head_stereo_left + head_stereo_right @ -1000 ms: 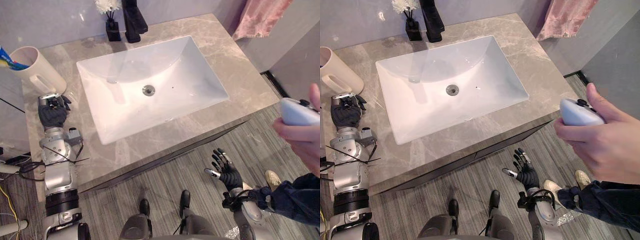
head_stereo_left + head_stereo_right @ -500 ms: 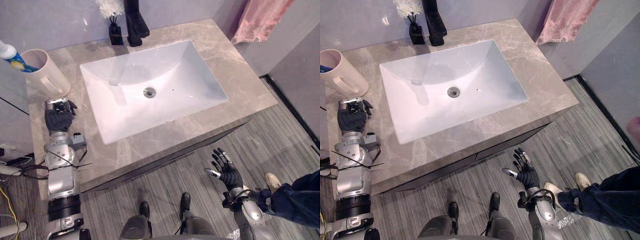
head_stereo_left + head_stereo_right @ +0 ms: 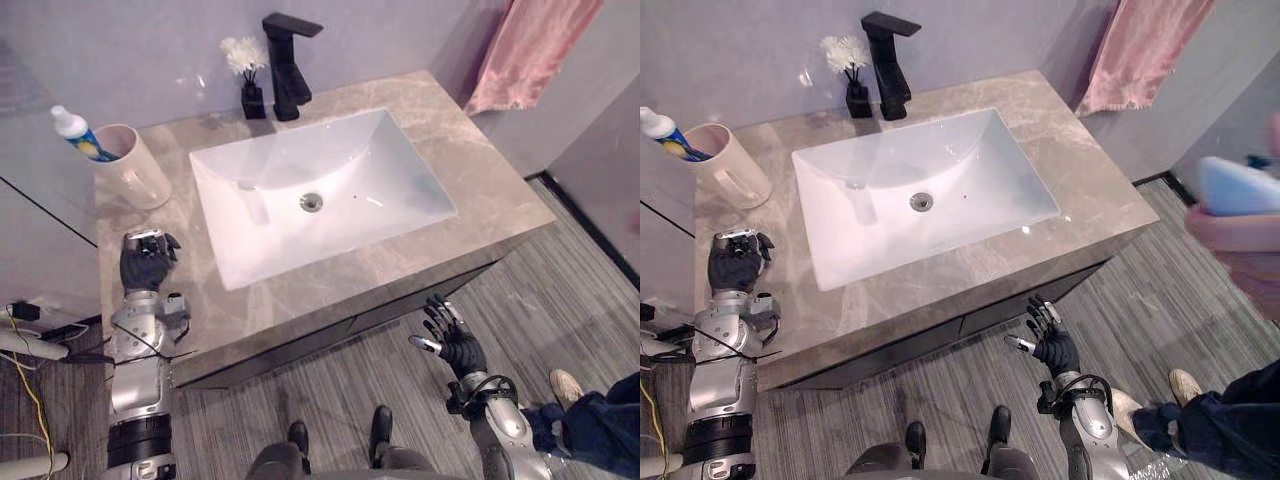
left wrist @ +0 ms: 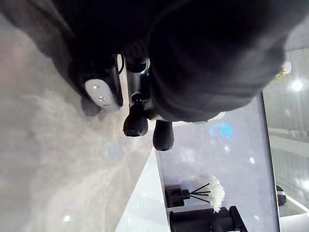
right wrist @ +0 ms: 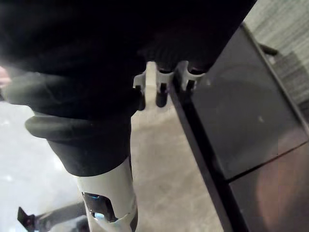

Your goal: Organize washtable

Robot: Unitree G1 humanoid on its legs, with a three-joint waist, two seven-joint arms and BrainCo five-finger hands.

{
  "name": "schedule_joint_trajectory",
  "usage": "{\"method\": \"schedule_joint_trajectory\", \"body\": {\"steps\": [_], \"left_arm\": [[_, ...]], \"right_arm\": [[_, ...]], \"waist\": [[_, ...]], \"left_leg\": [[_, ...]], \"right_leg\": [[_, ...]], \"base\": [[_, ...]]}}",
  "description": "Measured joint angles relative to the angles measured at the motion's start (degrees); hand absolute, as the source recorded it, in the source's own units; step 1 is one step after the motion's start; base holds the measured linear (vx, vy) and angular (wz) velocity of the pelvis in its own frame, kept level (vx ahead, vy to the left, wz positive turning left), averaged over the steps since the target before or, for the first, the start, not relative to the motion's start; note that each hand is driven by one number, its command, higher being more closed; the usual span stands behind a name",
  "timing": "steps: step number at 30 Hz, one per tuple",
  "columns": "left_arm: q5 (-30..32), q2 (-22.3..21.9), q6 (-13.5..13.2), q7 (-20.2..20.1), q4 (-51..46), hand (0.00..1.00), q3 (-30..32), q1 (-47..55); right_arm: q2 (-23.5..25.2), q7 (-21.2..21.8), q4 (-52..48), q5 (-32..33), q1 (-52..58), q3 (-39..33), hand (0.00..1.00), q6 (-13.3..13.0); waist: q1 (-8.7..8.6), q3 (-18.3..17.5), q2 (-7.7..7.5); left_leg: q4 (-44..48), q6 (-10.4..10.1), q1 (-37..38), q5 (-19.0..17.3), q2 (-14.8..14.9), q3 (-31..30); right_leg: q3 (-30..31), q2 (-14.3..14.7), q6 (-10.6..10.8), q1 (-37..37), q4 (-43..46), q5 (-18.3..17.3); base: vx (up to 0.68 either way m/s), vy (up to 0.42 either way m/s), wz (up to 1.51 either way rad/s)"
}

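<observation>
Where veined stone washtable frames glossy rectangular basin | cylindrical cup

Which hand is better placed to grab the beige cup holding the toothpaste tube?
Likely left. The left hand is over the grey marble countertop, close in front of the beige cup; the right hand, open, is below the counter's edge, in front of the white sink.

A grey-brown marbled countertop is seen on a dark cabinet, which stands on a grey striped floor. A white rectangular sink is set into the middle of the top. A beige mug with a tube in it is placed at the rear left corner. A small black vase of white flowers and a black faucet are placed just beside each other behind the sink.
</observation>
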Motion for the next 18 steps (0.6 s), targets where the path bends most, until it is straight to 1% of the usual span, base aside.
{"method": "schedule_joint_trajectory", "body": {"steps": [4,5,6,7,8,11,14,18], "left_arm": [[0.09,0.01,0.18,0.19,1.77,1.0,-0.59,-0.06],[0.11,0.1,0.19,0.28,2.21,1.0,-0.56,-0.06],[0.13,0.12,0.2,0.42,2.45,1.0,-0.56,-0.1],[0.14,0.12,0.12,0.51,2.93,1.0,-0.73,-0.16],[0.15,0.33,0.06,0.59,4.52,1.0,-0.88,-0.81],[0.13,1.34,-0.03,0.75,6.12,1.0,-1.22,-1.84],[0.05,2.8,-0.17,1.61,7.74,1.0,-1.63,-4.09],[-0.03,5.28,-0.2,1.96,9.2,1.0,-1.86,-7.03]], "right_arm": [[-0.02,0.02,0.66,-0.01,0.13,0.0,0.0,0.0],[0.04,0.02,0.84,-0.01,0.22,0.02,0.0,0.0],[0.05,-0.03,1.08,-0.01,0.38,-0.01,0.0,0.01],[-0.07,-0.1,1.25,-0.01,0.55,0.0,0.0,0.0],[-0.35,-0.26,2.41,0.0,0.65,0.05,0.0,0.01],[-0.57,-0.57,2.92,0.0,0.76,0.06,0.0,0.07],[-0.58,-1.27,2.92,-0.01,0.75,0.06,0.0,0.06],[-0.56,-1.47,2.92,-0.01,0.44,0.16,0.0,-0.05]], "waist": [[-0.04,-0.97,-0.16],[-0.06,-1.45,-0.77],[-0.09,-1.89,-1.45],[-0.15,-2.03,-1.45],[-0.22,-3.05,-1.38],[-0.22,-3.13,-1.47],[-0.25,-3.22,-1.87],[-0.15,-2.8,-3.22]], "left_leg": [[-0.37,-0.03,0.11,0.45,-0.23,0.18],[-0.88,-0.07,0.27,0.61,-0.57,0.53],[-1.14,-0.14,0.29,0.73,-1.13,0.79],[-1.01,-0.18,0.17,0.73,-1.1,0.81],[-0.91,-0.41,-0.48,0.82,-1.05,0.83],[-0.82,-0.76,-0.7,0.86,-1.07,0.95],[0.32,-0.94,-2.16,0.75,-0.96,1.14],[1.58,-0.87,-3.53,0.32,-0.77,2.24]], "right_leg": [[0.04,-0.39,0.05,-0.07,0.0,-0.34],[0.06,-0.85,0.24,-0.2,0.01,-1.34],[0.03,-1.45,1.06,-0.34,0.01,-2.57],[0.13,-1.51,1.21,-0.42,0.02,-2.66],[0.22,-1.42,1.29,-1.29,0.39,-2.73],[0.4,-1.26,1.32,-1.56,0.41,-2.7],[0.64,-1.13,1.46,-2.61,0.4,-2.38],[1.9,-1.02,1.58,-3.98,0.36,-1.75]], "base": [[-0.05,-0.015,-0.02],[-0.06,-0.029,-0.08],[-0.06,-0.034,-0.07],[-0.07,-0.042,-0.04],[-0.05,-0.034,-0.01],[-0.02,-0.014,-0.02],[-0.04,-0.02,-0.04],[-0.03,-0.007,-0.13]]}}
